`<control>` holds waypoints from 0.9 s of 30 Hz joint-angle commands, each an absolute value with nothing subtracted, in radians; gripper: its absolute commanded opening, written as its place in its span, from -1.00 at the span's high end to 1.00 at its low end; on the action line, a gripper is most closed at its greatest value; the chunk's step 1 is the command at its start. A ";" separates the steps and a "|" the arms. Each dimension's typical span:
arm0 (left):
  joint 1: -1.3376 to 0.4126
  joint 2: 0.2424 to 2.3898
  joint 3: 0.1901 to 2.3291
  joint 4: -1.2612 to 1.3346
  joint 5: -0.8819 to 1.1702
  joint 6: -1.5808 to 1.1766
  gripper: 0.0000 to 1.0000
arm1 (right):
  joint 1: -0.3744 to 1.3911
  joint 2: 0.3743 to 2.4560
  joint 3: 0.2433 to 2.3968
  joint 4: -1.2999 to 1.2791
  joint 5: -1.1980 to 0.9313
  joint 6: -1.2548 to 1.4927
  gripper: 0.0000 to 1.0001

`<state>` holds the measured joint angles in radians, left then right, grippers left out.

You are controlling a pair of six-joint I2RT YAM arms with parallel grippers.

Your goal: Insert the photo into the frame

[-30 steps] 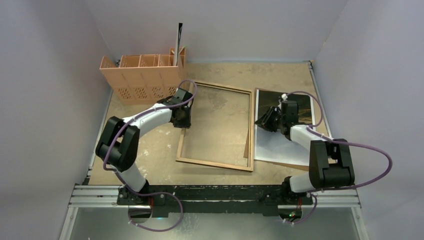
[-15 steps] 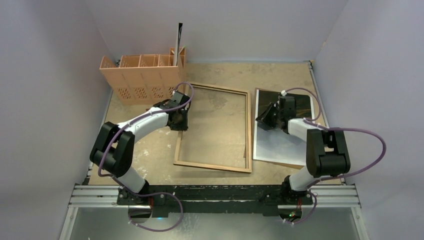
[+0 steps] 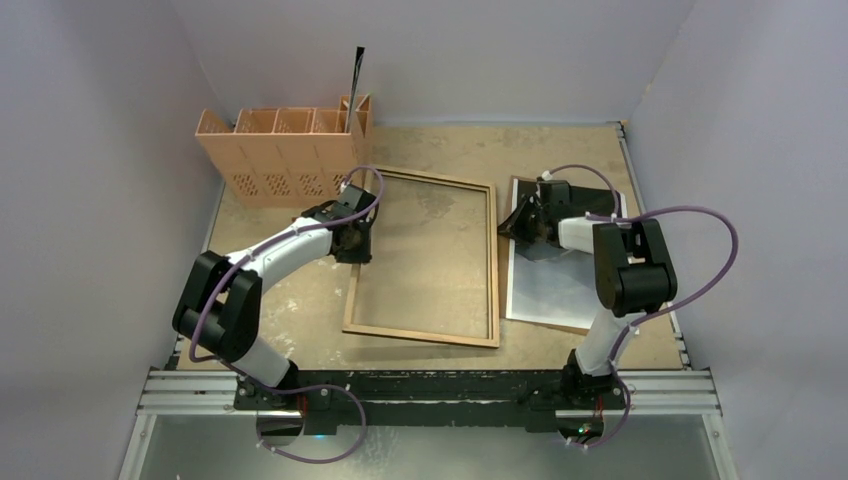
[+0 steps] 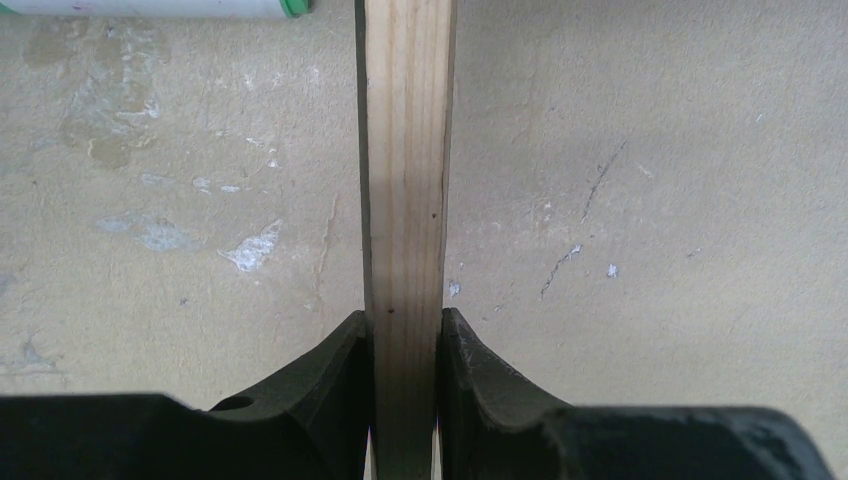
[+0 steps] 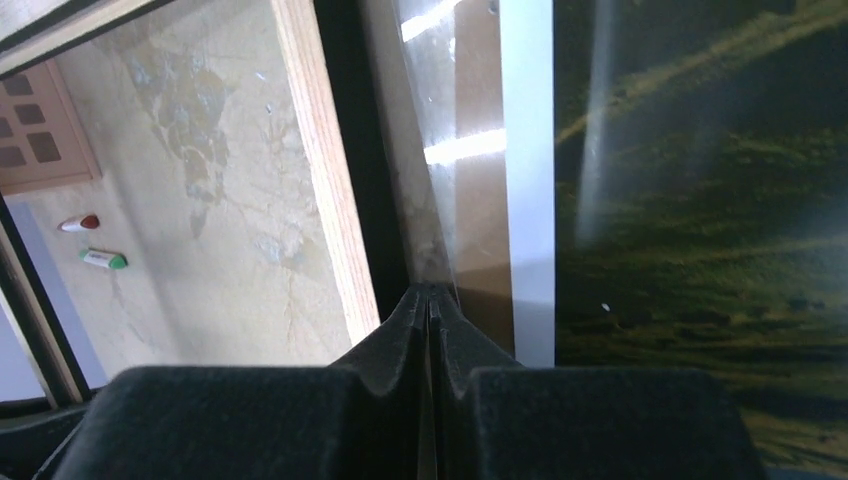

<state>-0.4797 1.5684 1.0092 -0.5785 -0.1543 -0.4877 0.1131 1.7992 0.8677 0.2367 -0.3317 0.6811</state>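
Tan compartment rack (image 3: 275, 160) far left, my left claw (image 4: 405, 322) clamped on the left wooden rail of the frame (image 3: 420, 332), frame held up over mid-table, my right claw (image 5: 430, 295) closed tight at a thin clear edge, photo (image 3: 560, 290) flat on brown board (image 5: 478, 230) at right.

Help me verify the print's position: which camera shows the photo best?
Top external: part of the photo shows, lying flat right of the frame. Right wrist catches only its white border and dark landscape. Left wrist shows none, just the frame's rail.

One frame (image 3: 420, 334), one photo (image 3: 560, 290), one rack (image 3: 275, 160).
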 commanded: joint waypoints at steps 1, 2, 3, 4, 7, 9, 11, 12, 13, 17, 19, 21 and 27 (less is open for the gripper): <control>-0.474 1.516 1.012 -0.574 -0.194 -0.499 1.00 | 0.132 1.841 0.918 0.152 -0.298 0.667 0.87; -0.474 1.517 1.013 -0.573 -0.193 -0.500 1.00 | 0.132 1.843 0.917 0.133 -0.292 0.666 0.86; -0.474 1.518 1.012 -0.568 -0.187 -0.501 1.00 | 0.132 1.844 0.915 0.115 -0.281 0.663 0.84; -0.474 1.521 1.013 -0.563 -0.180 -0.502 1.00 | 0.132 1.844 0.913 0.098 -0.263 0.659 0.82; -0.474 1.529 1.014 -0.550 -0.167 -0.505 1.00 | 0.132 1.838 0.904 0.038 -0.198 0.652 0.74; -0.475 1.532 1.015 -0.545 -0.161 -0.505 1.00 | 0.132 1.834 0.897 0.005 -0.156 0.654 0.71; -0.474 1.538 1.017 -0.541 -0.154 -0.503 1.00 | 0.130 1.825 0.890 -0.039 -0.088 0.657 0.67; -0.475 1.540 1.019 -0.534 -0.148 -0.503 1.00 | 0.129 1.820 0.884 -0.049 -0.066 0.661 0.65; -0.475 1.542 1.017 -0.529 -0.140 -0.503 1.00 | 0.130 1.812 0.878 -0.048 -0.052 0.660 0.64; -0.476 1.555 1.020 -0.514 -0.121 -0.508 1.00 | 0.126 1.797 0.870 -0.083 -0.002 0.676 0.60; -0.476 1.558 1.020 -0.511 -0.122 -0.508 1.00 | 0.126 1.790 0.866 -0.097 0.033 0.676 0.57; -0.475 1.557 1.022 -0.512 -0.129 -0.508 1.00 | 0.124 1.786 0.867 -0.116 0.065 0.674 0.57; -0.476 1.565 1.022 -0.491 -0.115 -0.508 1.00 | 0.125 1.759 0.863 -0.162 0.163 0.663 0.54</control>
<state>-0.4797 1.5623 1.0092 -0.5621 -0.1379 -0.4900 0.1383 1.7443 0.9142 0.0525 -0.0338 0.6994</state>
